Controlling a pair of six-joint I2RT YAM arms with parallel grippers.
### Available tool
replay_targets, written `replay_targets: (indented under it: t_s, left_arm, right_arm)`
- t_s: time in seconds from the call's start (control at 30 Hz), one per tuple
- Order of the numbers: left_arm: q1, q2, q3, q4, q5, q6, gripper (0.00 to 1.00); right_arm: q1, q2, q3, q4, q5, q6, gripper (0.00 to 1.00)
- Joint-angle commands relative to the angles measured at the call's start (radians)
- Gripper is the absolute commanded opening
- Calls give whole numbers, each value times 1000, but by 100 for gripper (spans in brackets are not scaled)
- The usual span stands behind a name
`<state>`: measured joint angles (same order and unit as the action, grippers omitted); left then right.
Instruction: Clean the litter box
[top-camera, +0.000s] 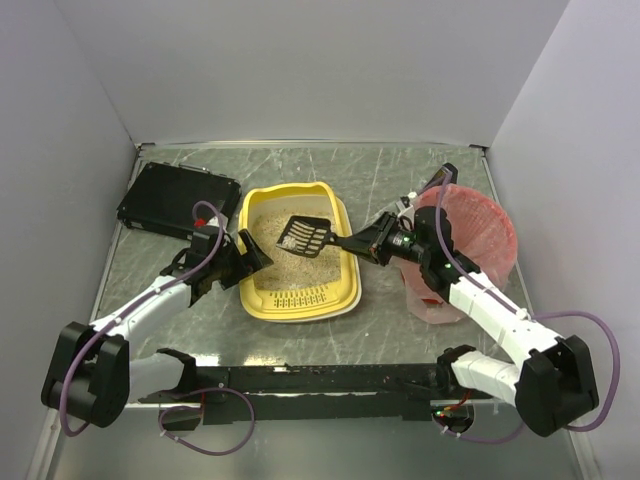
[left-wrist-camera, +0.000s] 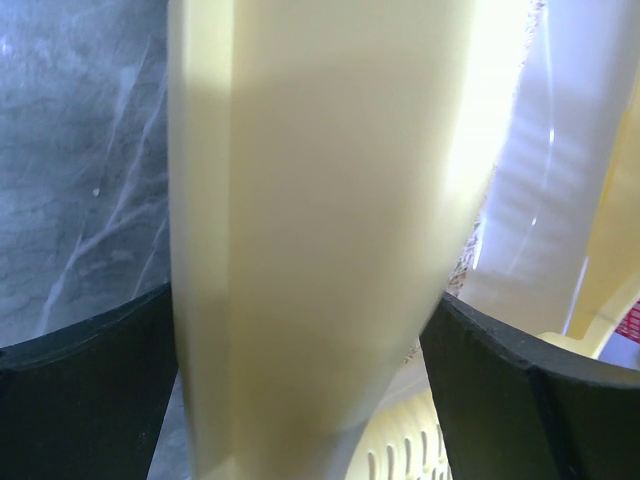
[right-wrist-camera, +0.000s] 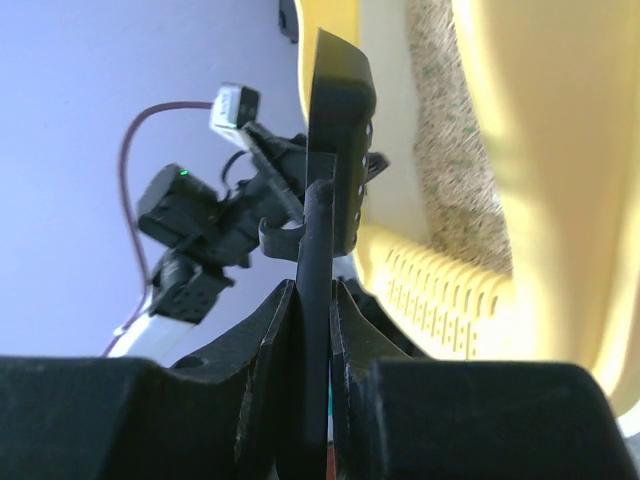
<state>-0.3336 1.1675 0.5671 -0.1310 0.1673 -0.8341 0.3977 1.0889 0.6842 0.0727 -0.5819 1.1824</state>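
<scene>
Your left fingers (top-camera: 247, 258) are spread wide, straddling left wall of yellow litter box (top-camera: 300, 298). Wall stands between them; contact not clear. Your right fingers (top-camera: 374, 243) are pressed together on handle of black slotted scoop (top-camera: 305, 235), handle pinched edge-on. Scoop head sits over beige litter (top-camera: 280, 265), middle of box; whether it touches litter, cannot tell. Litter box lies mid-tabletop (top-camera: 385, 320), slotted rim at near end, between flat black box (top-camera: 175, 200) far left and pink-red bag-lined bin (top-camera: 482, 228) right.

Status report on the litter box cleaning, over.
Left gripper open, jaws astride the litter box wall. Right gripper shut on black scoop, head over the litter. Nothing blocking the scoop.
</scene>
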Motion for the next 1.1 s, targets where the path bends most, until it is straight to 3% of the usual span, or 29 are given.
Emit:
replay_targets:
  t_s: [0.0, 0.1, 0.17, 0.27, 0.4, 0.47, 0.63, 0.73, 0.87, 0.97, 1.07]
  left_arm:
    - [-4, -29, -3, 30, -11, -17, 97]
    - [-4, -25, 2, 30, -6, -7, 97]
    - [-4, -19, 8, 5, -23, -3, 97]
    - [-4, -26, 10, 14, -32, -3, 97]
    - [-4, -22, 10, 13, -25, -3, 97]
    - [-4, -19, 13, 21, -20, 1, 97]
    - [-4, -14, 22, 19, -11, 4, 97]
    - [-4, -25, 24, 10, -29, 6, 97]
    - [-4, -42, 22, 1, -43, 3, 97]
    - [-4, -43, 33, -6, -38, 13, 97]
    - [-4, -52, 36, -28, -58, 13, 97]
  right_arm:
    - [-20, -70, -8, 74, -12, 126, 0]
    - [-25, -5, 34, 195, -134, 179, 0]
    - [-34, -29, -59, 272, -167, 235, 0]
    - [-54, -43, -85, 309, -111, 258, 0]
    - [-43, -29, -84, 403, -197, 328, 0]
    - [-52, -75, -184, 516, -100, 379, 0]
    - [-53, -30, -78, 469, -188, 333, 0]
    - [-63, -73, -59, 313, -113, 229, 0]
    - [-59, -78, -48, 325, -147, 230, 0]
    - [-56, -86, 10, 161, -116, 126, 0]
    - [-59, -115, -9, 136, -115, 102, 0]
